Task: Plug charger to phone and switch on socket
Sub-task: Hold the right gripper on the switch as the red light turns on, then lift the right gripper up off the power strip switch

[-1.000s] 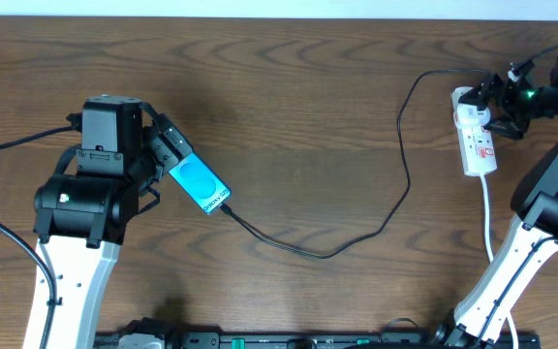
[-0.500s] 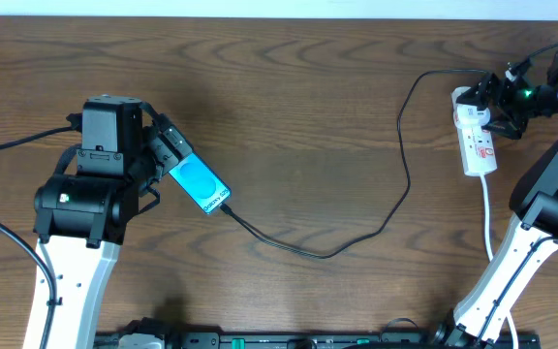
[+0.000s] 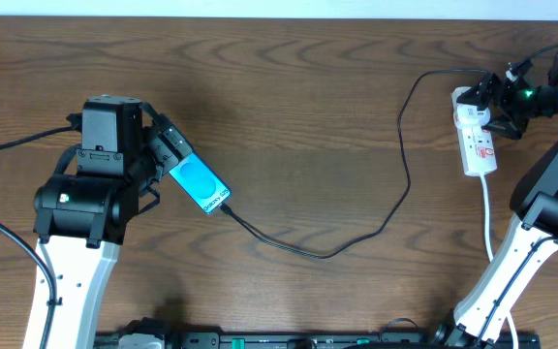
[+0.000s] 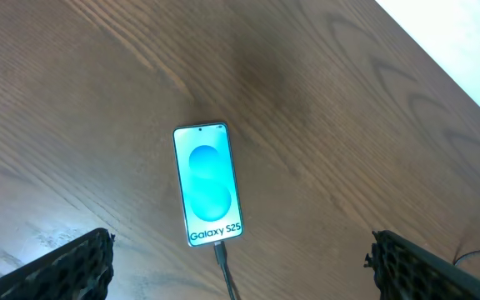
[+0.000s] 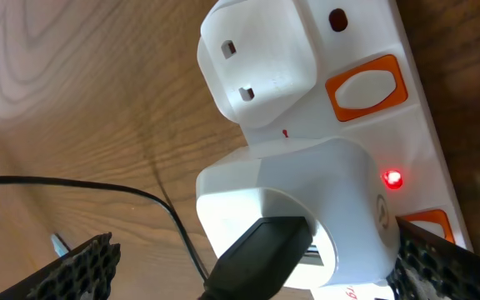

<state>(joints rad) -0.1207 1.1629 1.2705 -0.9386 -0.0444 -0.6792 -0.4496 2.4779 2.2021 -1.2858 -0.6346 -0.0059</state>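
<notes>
The phone [image 3: 201,184] lies flat on the wooden table, cyan screen up, with "Galaxy S25" at its near end [image 4: 207,185]. The black charger cable [image 3: 356,240] is plugged into the phone's bottom edge [image 4: 221,254] and runs right and up to a black plug [image 5: 261,254] in a white adapter on the socket strip [image 3: 477,141]. A red light [image 5: 392,177] glows on the strip beside an orange switch [image 5: 365,86]. My left gripper [image 3: 163,167] [image 4: 240,248] is open, high above the table. My right gripper [image 3: 498,105] [image 5: 257,260] is open, its fingers either side of the adapter.
A second white plug [image 5: 257,71] sits in the strip's adjacent outlet. The strip's white cord [image 3: 489,218] runs down toward the right arm's base. The table's far edge [image 3: 279,16] lies along the top of the overhead view.
</notes>
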